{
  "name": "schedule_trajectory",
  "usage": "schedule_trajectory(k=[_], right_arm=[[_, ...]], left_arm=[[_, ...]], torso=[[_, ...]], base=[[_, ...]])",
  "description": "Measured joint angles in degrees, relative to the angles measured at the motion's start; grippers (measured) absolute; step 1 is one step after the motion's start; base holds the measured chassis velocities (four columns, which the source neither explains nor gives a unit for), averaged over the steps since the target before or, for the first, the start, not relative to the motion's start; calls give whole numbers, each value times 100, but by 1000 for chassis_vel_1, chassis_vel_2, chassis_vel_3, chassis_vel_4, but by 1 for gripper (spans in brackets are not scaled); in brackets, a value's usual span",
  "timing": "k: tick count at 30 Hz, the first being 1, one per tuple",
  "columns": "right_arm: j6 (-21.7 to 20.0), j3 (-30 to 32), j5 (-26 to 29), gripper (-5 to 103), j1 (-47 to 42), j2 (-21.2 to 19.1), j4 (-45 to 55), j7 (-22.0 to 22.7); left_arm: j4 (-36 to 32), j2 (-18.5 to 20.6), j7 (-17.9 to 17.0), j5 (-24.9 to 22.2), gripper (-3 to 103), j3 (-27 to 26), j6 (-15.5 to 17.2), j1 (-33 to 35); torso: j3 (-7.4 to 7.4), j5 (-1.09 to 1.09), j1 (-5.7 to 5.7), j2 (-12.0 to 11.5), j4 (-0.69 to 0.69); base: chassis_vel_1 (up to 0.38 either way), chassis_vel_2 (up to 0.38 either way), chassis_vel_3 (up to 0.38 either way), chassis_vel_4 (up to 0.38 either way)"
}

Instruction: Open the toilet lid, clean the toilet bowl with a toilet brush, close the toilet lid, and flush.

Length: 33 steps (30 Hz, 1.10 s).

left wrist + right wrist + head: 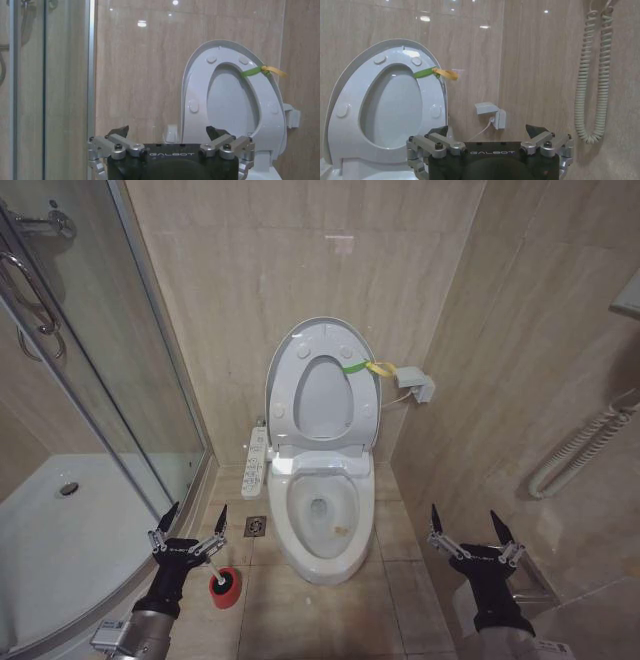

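The toilet lid (pixel 325 395) stands upright against the back wall with the ring seat raised in front of it; a yellow-green strap (pixel 362 367) hangs from its right edge. Below it the white toilet bowl (pixel 345 510) lies uncovered. The toilet brush sits in its red holder cup (pixel 226 589) on the floor left of the bowl. My left gripper (pixel 197 512) hovers open just above and left of the cup. My right gripper (pixel 464 515) is open to the right of the bowl. The back wall fills the space ahead of the left gripper (pixel 170 131), and the lid (pixel 390 108) sits beyond the right gripper (pixel 490 129).
A curved glass shower enclosure (pixel 100 380) and its tray (pixel 60 520) close off the left side. A white button panel (pixel 254 462) and a floor drain (pixel 256 526) lie beside the bowl. A wall box (pixel 417 383) and a coiled hose (pixel 580 445) are on the right wall.
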Motion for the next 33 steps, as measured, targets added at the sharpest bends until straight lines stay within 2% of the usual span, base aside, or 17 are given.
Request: schedule_trajectory(k=[33], right_arm=[[0,0,0,100,0,0,0,0]], left_arm=[[0,0,0,0,100,0,0,0]], torso=[[0,0,0,0,0]], base=[[0,0,0,0]])
